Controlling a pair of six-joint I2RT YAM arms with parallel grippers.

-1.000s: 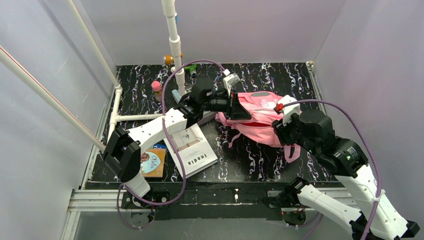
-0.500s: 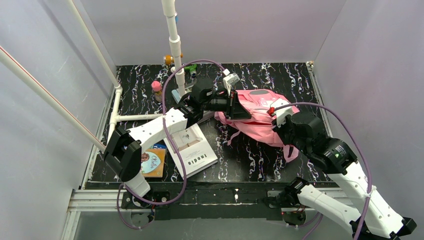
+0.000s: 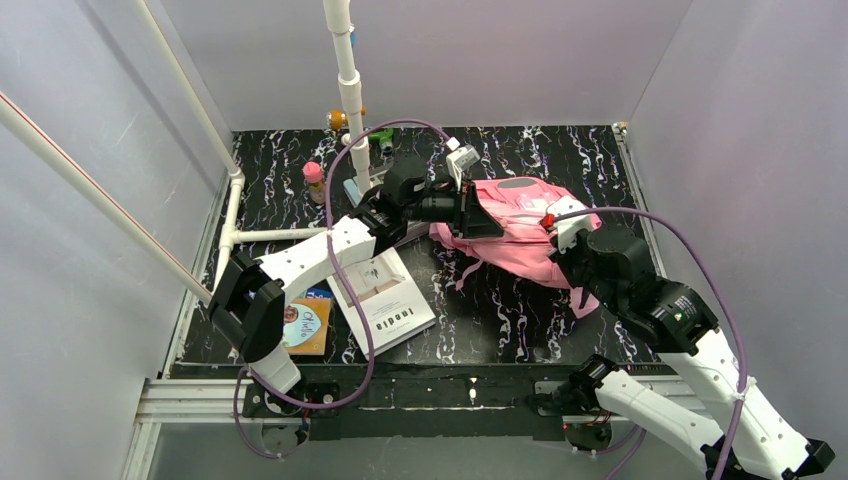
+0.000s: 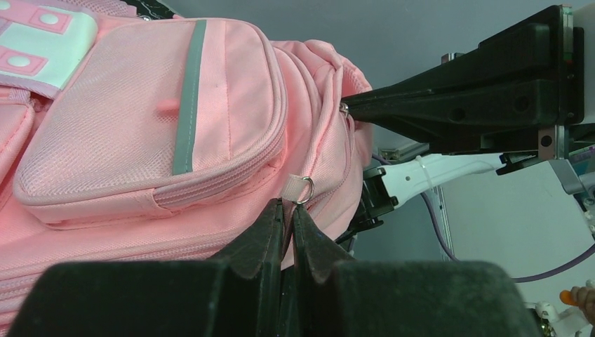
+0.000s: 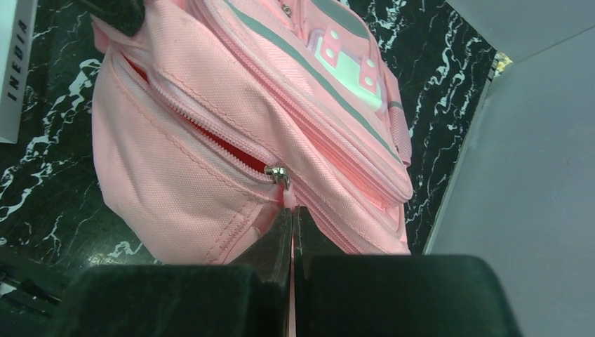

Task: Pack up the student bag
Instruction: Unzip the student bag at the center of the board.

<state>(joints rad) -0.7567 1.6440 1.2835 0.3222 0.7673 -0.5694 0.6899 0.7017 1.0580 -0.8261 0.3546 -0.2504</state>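
Observation:
The student bag (image 3: 515,225), a pink backpack with a white patch (image 5: 347,63), lies on its side mid-table. My left gripper (image 3: 472,215) is at its left end. In the left wrist view its jaws (image 4: 288,205) are shut on a small pink tab with a metal ring (image 4: 304,188) on the student bag (image 4: 140,126). My right gripper (image 3: 558,243) is at the bag's right side. In the right wrist view it (image 5: 292,210) is shut on the pink zip pull under the metal slider (image 5: 278,173). That zip gapes a little, showing red lining (image 5: 210,140).
A white book (image 3: 385,298) lies flat left of the bag, with an orange booklet (image 3: 305,328) beside it. A pink bottle (image 3: 314,180), small toys (image 3: 381,137) and a white pipe post (image 3: 350,90) stand at the back left. Walls close in on both sides.
My right gripper has shut on the zip pull, and its arm has shifted slightly left and lower. The bag's near side has flattened. The left arm has stayed put.

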